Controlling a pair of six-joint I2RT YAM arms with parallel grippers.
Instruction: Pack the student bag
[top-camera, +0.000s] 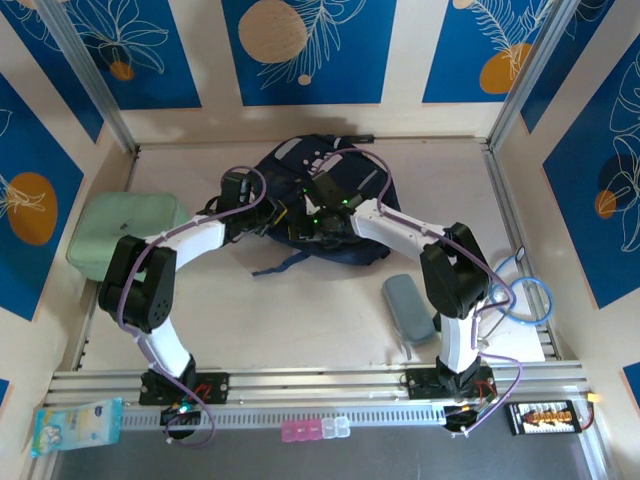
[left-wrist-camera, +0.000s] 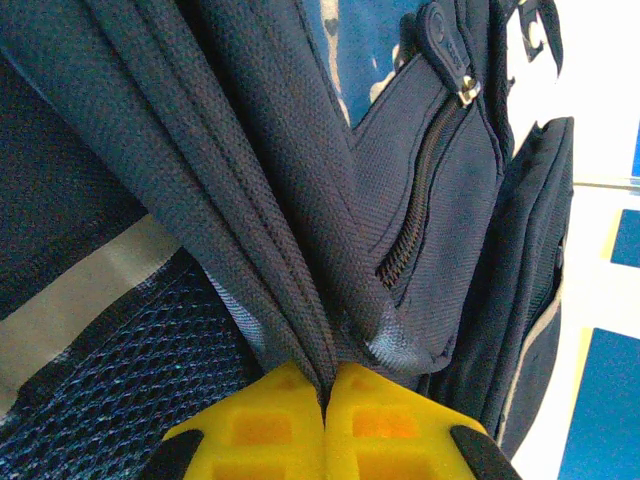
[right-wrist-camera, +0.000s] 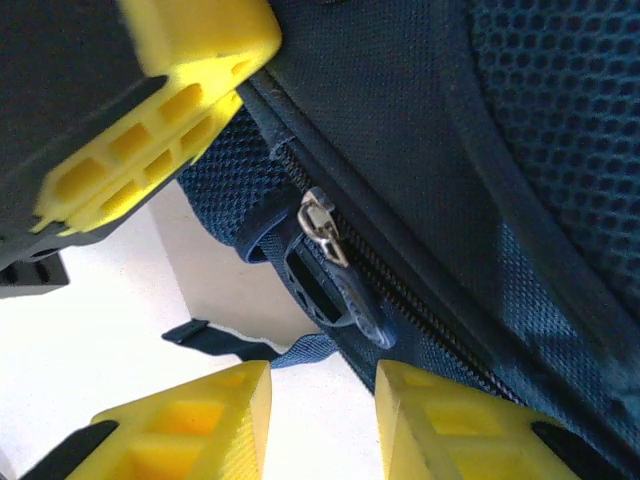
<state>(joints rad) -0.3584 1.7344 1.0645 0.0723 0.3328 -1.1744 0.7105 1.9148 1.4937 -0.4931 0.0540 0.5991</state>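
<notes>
**Navy bag amid mint, blue and orange**

The bag (top-camera: 288, 168) is dark navy weave with a pale grey trim band, navy mesh, black zip teeth and a silver slider (right-wrist-camera: 322, 225). The left hand (left-wrist-camera: 325, 400) and right hand (right-wrist-camera: 322, 405) have bright yellow fingers (left-wrist-camera: 400, 430). The arms (top-camera: 190, 245) are white and black with purple cables. Left of the bag is a mint-green case (top-camera: 125, 235), and right of it a grey-blue pouch (top-camera: 408, 307). The desk (top-camera: 300, 310) is pale beige. Behind the bag, wall panels (top-camera: 300, 50) are blue with white leaf outlines and orange discs.
</notes>
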